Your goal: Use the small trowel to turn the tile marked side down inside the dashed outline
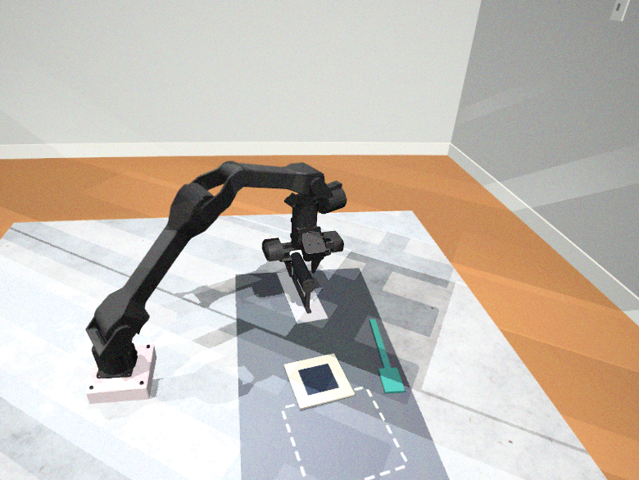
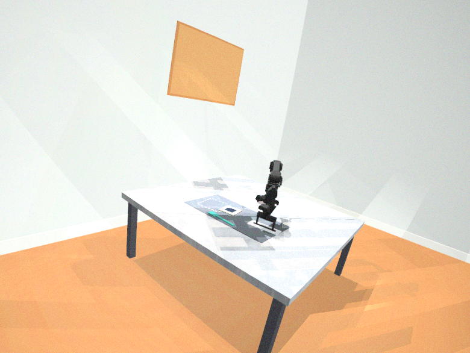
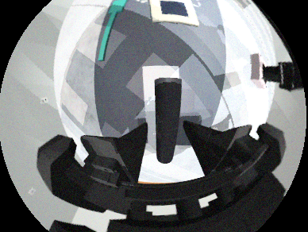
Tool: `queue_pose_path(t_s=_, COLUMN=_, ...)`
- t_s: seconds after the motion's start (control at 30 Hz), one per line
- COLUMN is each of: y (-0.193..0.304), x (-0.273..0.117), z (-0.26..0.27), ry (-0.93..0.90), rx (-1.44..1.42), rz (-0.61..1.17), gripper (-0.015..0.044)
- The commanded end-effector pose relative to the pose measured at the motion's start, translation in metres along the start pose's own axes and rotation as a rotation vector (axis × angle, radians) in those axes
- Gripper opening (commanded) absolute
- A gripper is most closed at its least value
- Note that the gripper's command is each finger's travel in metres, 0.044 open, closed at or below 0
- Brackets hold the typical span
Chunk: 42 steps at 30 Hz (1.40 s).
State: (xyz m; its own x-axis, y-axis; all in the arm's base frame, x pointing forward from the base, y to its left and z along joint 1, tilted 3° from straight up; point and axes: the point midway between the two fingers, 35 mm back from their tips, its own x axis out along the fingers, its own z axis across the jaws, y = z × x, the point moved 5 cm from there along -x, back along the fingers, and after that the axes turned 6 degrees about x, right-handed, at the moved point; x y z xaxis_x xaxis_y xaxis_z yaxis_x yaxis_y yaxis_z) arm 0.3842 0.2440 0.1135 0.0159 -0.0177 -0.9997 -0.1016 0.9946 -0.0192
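The trowel is a white flat blade [image 1: 311,316] [image 3: 149,76] with a black bow handle [image 1: 303,276] [image 2: 266,216] [image 3: 168,111]. It lies at the far end of the dark mat [image 1: 258,335]. My gripper [image 1: 301,268] [image 2: 267,213] [image 3: 166,123] is open, pointing down, its fingers either side of the handle with a gap on both sides. The cream tile [image 1: 319,379] [image 2: 230,209] [image 3: 174,9] lies flat with its dark square up. Its near edge overlaps the far edge of the dashed outline [image 1: 400,468]; most of the tile is outside.
A teal flat spatula [image 1: 391,381] [image 2: 221,218] [image 3: 103,45] lies along the mat's right edge, right of the tile in the top view. The arm's pale base block [image 1: 120,390] stands left of the mat. Light patches and shadows cross the table [image 1: 196,433].
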Motion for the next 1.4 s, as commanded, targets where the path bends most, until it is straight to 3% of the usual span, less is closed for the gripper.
queue_pose_path(t_s=0.0, y=0.0, x=0.0, z=0.0, ry=0.0, rx=-0.004, rz=0.001, gripper=0.027)
queue_pose_path(t_s=0.1, y=0.0, x=-0.002, z=0.0, ry=0.0, rx=-0.004, rz=0.001, gripper=0.027)
queue_pose_path(t_s=0.27, y=-0.002, x=-0.043, z=-0.003, ry=0.001, rx=-0.005, rz=0.001, gripper=0.027)
queue_pose_path(t_s=0.47, y=-0.002, x=-0.045, z=-0.003, ry=0.001, rx=-0.005, rz=0.001, gripper=0.027)
queue_pose_path(t_s=0.5, y=-0.002, x=-0.047, z=-0.002, ry=-0.012, rx=-0.002, rz=0.006, gripper=0.0296)
queue_pose_path(t_s=0.6, y=-0.002, x=-0.056, z=-0.003, ry=-0.012, rx=-0.002, rz=0.006, gripper=0.03)
queue_pose_path(t_s=1.37, y=0.005, x=-0.048, z=0.0, ry=-0.162, rx=-0.507, rz=-0.014, gripper=0.03)
